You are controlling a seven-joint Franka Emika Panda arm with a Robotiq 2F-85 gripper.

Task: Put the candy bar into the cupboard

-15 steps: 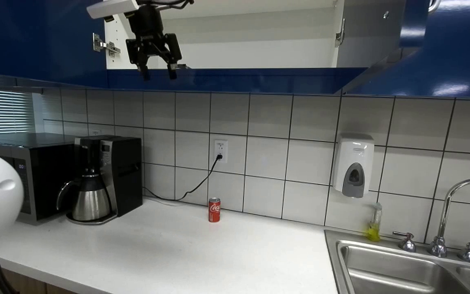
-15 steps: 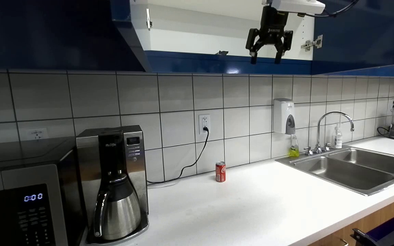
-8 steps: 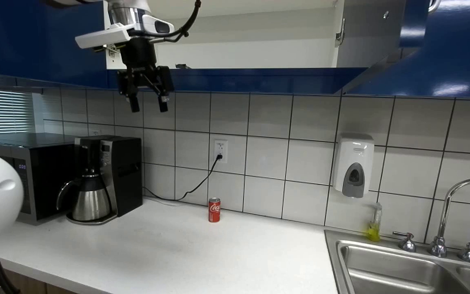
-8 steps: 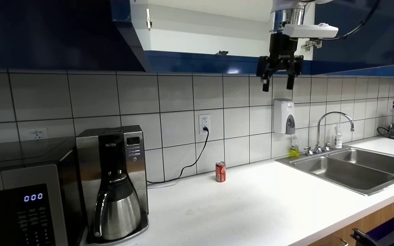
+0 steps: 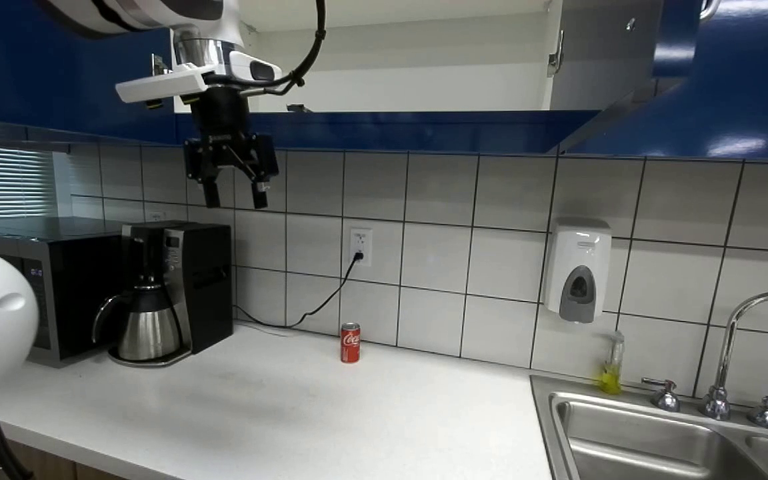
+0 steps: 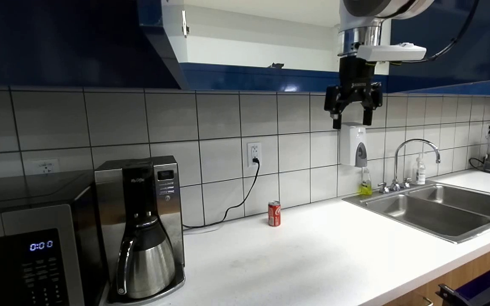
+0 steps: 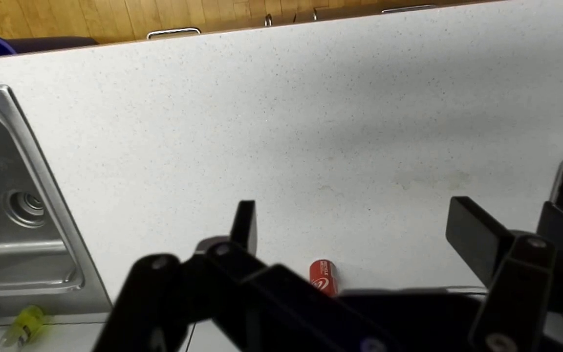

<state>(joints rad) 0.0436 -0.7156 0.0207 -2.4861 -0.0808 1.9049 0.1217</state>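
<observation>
The candy bar seems to be the small dark piece (image 5: 299, 108) at the front edge of the cupboard floor; only a low part of it shows above the rim. In an exterior view the same candy bar (image 6: 276, 66) sits left of the arm. The cupboard (image 5: 424, 130) stands wide open, with a blue frame and white inside. My gripper (image 6: 352, 121) hangs fingers down, lower than the cupboard's bottom edge and apart from the bar. In the wrist view the gripper (image 7: 355, 222) is open, its pads (image 7: 472, 234) far apart with nothing held between them.
Below, a red can (image 7: 323, 276) stands on the white counter (image 5: 277, 413). A coffee maker (image 6: 170, 221) and a microwave (image 6: 60, 216) are at one end, a steel sink (image 6: 462, 240) at the other. A soap dispenser (image 5: 577, 270) hangs on the tiled wall.
The open gripper has come down from in front of the cupboard opening to below its bottom edge, bringing more of the arm into view. The dark bar on the cupboard edge has stayed put.
</observation>
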